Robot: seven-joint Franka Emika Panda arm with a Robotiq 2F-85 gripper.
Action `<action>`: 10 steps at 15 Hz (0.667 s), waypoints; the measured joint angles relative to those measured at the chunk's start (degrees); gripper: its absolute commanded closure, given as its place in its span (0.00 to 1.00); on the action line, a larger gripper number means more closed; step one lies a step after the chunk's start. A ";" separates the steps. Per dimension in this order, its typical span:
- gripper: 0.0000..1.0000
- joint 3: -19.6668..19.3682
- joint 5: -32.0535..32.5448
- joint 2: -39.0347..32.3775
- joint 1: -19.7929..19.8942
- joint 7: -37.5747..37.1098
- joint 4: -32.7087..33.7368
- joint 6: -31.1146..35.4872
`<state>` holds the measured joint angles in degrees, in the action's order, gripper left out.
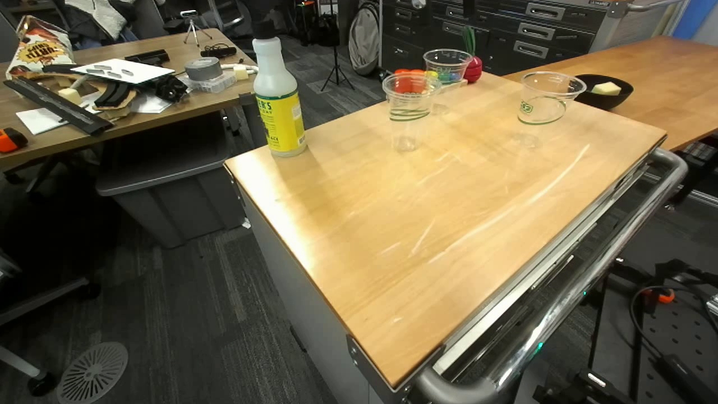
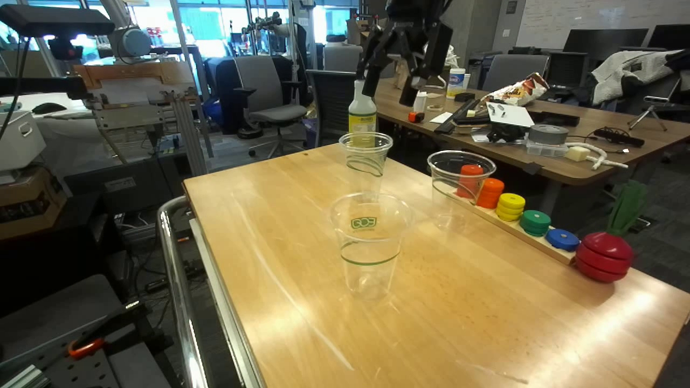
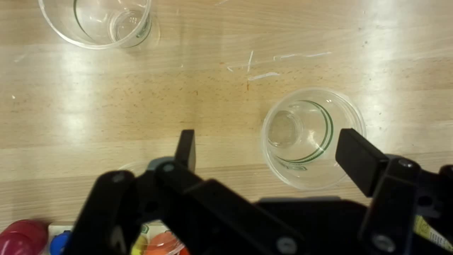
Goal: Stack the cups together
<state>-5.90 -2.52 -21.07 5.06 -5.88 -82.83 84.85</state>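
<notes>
While the gripper (image 3: 269, 151) hangs spread wide and empty above the table (image 2: 485, 318), doubled bands (image 3: 331, 131) on the cup (image 2: 366, 161) nearest the bottle (image 2: 362, 114) suggest one nesting done, so the next move likely calls for grasping a lone cup (image 2: 372, 248) standing apart.

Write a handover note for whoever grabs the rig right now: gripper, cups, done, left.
Gripper: open, holding nothing, raised above the worktop.
Cups: all upright. Stack nearest the bottle; toy-side cup beside the ring toy; far cup farthest from the bottle.
Done: stack looks like two nested cups, going by its doubled green lines.
Left: toy-side cup and far cup both stand separate; nest them with the stack.
</notes>
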 measured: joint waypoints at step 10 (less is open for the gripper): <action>0.00 -0.10 2.31 4.88 -2.14 -18.46 -11.36 5.79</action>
<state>-6.00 -0.21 -16.19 2.92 -24.34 -94.19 90.64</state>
